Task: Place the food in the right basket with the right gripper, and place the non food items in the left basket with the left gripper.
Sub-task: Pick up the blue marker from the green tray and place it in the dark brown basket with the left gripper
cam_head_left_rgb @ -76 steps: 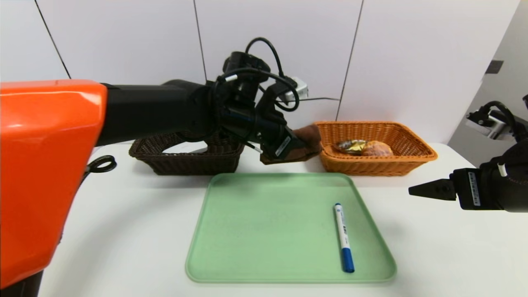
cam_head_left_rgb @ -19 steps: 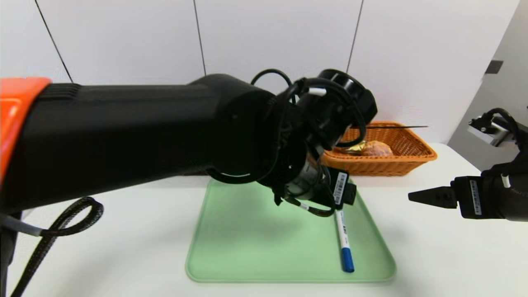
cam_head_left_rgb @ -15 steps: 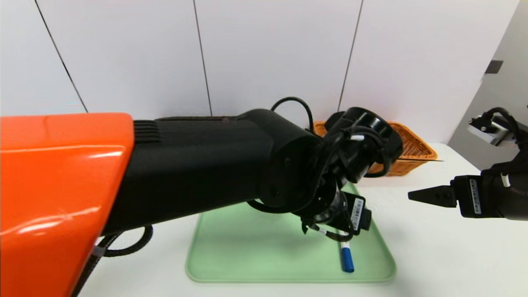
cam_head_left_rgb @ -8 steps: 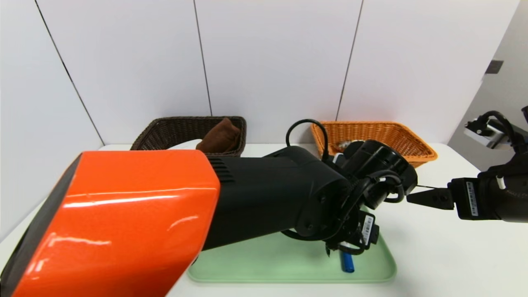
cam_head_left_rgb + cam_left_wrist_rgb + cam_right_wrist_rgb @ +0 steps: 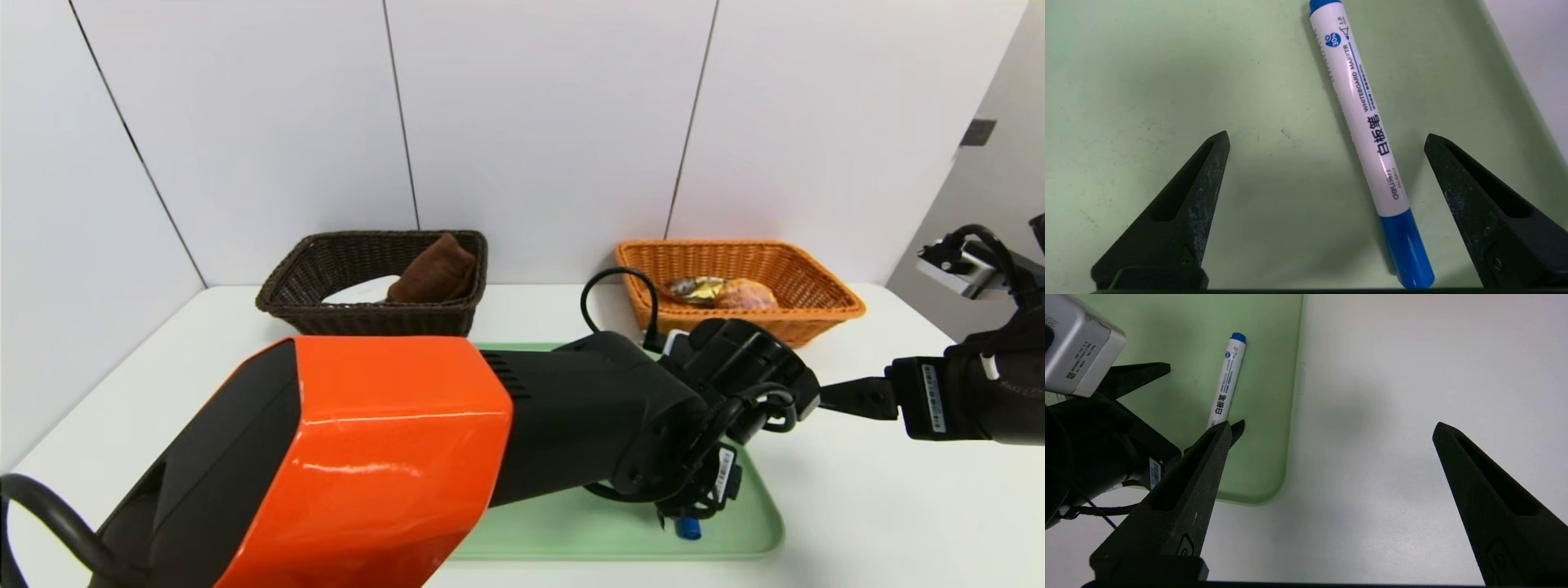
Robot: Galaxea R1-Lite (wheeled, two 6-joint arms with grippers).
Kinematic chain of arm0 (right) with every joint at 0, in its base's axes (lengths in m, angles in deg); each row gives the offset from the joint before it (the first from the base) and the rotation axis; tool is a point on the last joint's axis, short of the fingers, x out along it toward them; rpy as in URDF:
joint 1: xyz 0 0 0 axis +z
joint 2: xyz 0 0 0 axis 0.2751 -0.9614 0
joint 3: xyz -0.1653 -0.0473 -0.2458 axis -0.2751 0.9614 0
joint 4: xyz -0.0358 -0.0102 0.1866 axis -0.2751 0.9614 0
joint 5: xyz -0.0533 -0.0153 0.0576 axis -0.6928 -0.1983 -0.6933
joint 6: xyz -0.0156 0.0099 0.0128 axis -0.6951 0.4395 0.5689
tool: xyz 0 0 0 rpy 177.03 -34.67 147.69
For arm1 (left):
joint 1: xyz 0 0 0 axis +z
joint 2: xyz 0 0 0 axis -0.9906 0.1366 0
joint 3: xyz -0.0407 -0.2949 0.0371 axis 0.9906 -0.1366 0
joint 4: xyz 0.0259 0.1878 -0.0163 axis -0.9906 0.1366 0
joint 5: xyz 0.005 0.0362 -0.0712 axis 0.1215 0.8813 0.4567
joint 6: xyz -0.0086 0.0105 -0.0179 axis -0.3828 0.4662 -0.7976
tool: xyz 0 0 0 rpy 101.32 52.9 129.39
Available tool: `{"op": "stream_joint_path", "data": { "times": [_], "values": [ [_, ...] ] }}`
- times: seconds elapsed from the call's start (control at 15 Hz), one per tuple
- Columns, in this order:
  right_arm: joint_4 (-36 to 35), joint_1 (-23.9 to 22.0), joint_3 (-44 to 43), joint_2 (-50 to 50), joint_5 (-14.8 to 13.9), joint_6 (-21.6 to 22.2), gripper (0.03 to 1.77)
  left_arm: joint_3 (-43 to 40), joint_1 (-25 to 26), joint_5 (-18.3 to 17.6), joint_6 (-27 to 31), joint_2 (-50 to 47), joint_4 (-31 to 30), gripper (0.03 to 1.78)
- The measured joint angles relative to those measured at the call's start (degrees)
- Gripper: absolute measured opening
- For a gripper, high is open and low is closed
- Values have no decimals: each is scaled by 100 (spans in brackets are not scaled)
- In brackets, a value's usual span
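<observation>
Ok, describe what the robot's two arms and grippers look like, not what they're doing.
The left arm has a glossy orange shell, then black segments, with looping black cables and a white barcode sticker near the wrist. The left gripper has two matte black, tapered, triangular fingers with hollow recesses. The right gripper has the same fingers; its black wrist bears a white barcode label, and a silver camera box sits above.

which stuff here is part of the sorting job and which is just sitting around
Part of the job:
- whiteboard marker, between the open left gripper fingers
- dark brown basket with rolled towel
- orange basket with food
- right gripper, open, parked over the table

Just there:
- green tray
- white table
</observation>
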State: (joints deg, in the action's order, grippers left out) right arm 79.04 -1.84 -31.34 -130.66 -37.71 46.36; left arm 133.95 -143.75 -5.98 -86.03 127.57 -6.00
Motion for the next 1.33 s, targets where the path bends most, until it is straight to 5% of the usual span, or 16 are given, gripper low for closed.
{"op": "stream_joint_path", "data": {
  "times": [0.4,0.6,0.93,1.0,1.07,1.33],
  "values": [
    [-9,0,33,9,0,-2,169,9,-2,-9,2,127,-61,168],
    [-6,0,30,16,0,0,169,2,-4,-9,9,134,-48,121],
    [-6,0,24,22,0,0,169,0,6,-16,0,132,-30,72],
    [-6,0,27,27,0,0,169,0,6,-13,2,129,-24,36],
    [-9,0,27,28,0,-2,169,0,9,-11,5,123,-22,19],
    [-6,0,27,28,-2,0,169,-2,9,0,-9,84,11,19]
  ]
}}
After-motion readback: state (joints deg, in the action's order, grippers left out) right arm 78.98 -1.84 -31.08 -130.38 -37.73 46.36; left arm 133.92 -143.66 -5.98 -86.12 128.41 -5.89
